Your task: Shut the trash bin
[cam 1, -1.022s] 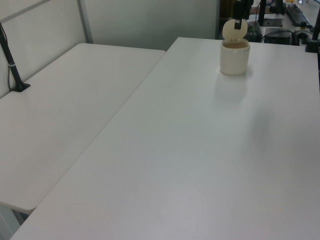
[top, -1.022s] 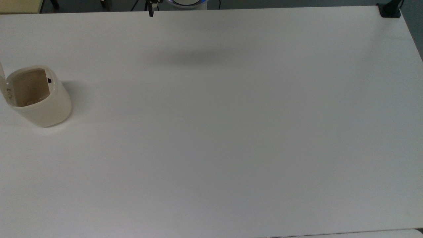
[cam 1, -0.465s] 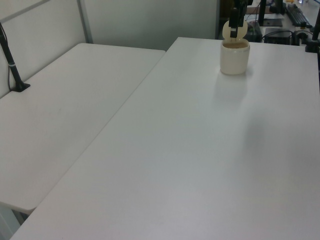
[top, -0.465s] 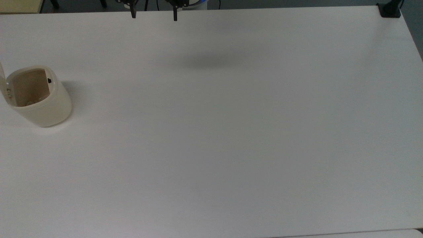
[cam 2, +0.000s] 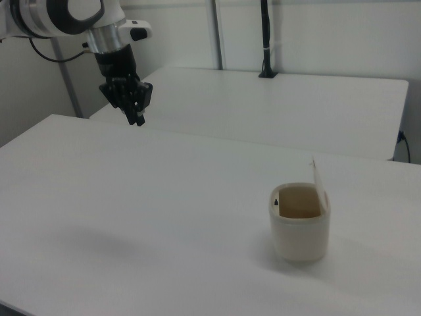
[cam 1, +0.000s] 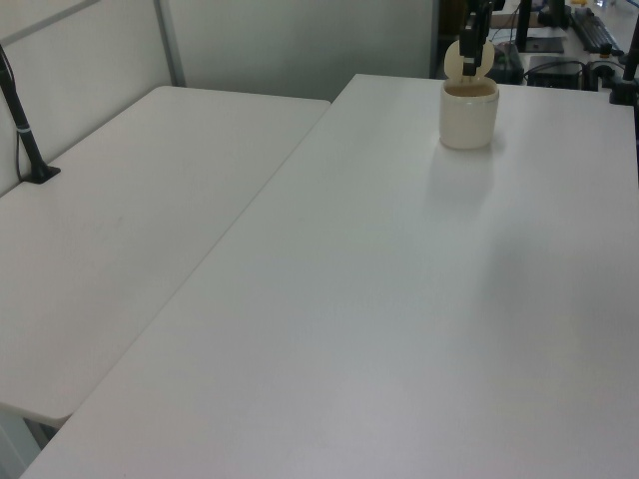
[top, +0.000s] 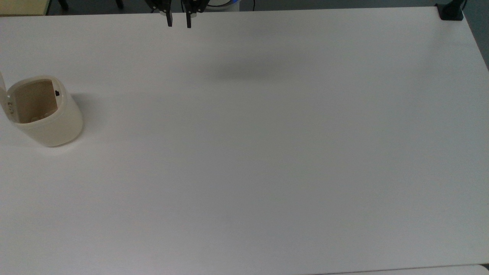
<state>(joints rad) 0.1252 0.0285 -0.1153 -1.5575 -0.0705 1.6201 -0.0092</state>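
Cream plastic trash bin (top: 47,114) sits at the top view's left edge of the white table (top: 267,152), lid (cam 2: 317,172) standing upright off the rim, tan inside showing. We see the gripper (top: 178,21) high over the table's far edge in the top view, well apart from the bin, fingers parted with a narrow gap, holding nothing. We judge this as the approach step, closing already begun. Next we'd need to travel across to the bin, get behind the raised lid and push it down flat.
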